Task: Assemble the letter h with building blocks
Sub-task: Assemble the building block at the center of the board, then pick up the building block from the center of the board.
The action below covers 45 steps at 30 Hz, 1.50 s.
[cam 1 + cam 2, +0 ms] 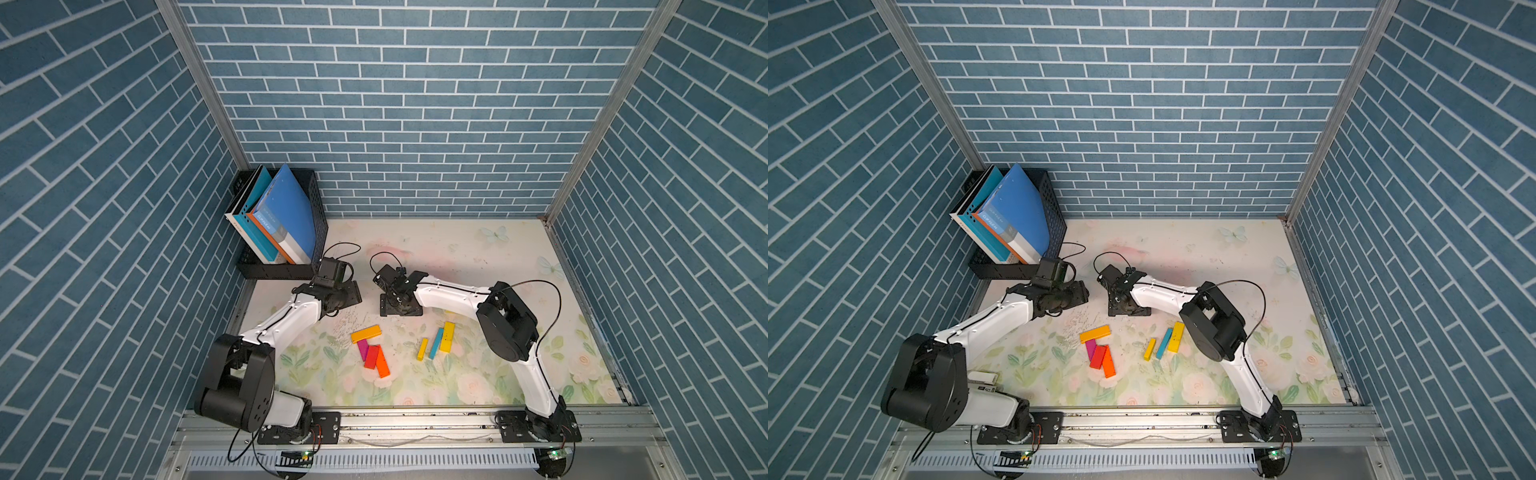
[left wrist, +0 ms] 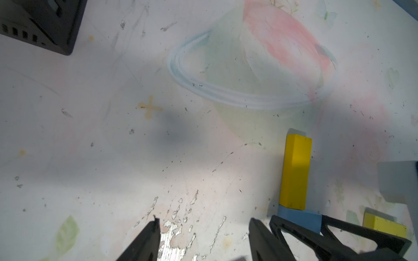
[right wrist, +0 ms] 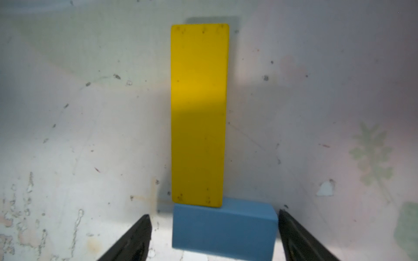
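right gripper [image 3: 213,214] jaws wide, straddling the blue block [image 3: 224,228] lying crosswise against the yellow block [image 3: 199,113] end — we read it as an h corner — left gripper [image 2: 204,219] half-spread, empty, at its 9 o'clock, spare blocks [image 1: 365,333] at 6.

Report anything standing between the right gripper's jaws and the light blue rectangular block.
Nothing visible does. The right gripper straddles the light blue rectangular block, jaws open; the flat yellow block lies beyond it.

Blue brick walls [image 1: 415,104], floral tabletop [image 1: 457,257], black file rack [image 1: 274,272]
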Each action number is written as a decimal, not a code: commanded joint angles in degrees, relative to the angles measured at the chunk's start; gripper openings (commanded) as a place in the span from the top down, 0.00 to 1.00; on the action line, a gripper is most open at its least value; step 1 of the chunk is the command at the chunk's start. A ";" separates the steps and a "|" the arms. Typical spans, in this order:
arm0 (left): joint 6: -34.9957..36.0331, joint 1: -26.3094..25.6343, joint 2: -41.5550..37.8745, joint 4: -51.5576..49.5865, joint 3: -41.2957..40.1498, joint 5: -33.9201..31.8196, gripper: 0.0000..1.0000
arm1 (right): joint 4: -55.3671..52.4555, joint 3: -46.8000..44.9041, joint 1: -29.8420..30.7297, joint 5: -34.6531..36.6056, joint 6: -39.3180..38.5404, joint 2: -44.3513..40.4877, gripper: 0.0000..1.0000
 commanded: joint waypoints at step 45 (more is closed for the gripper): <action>-0.67 -0.93 -1.37 -0.35 -0.07 1.36 0.33 | 2.70 -29.18 -1.99 -0.75 1.75 -25.22 1.00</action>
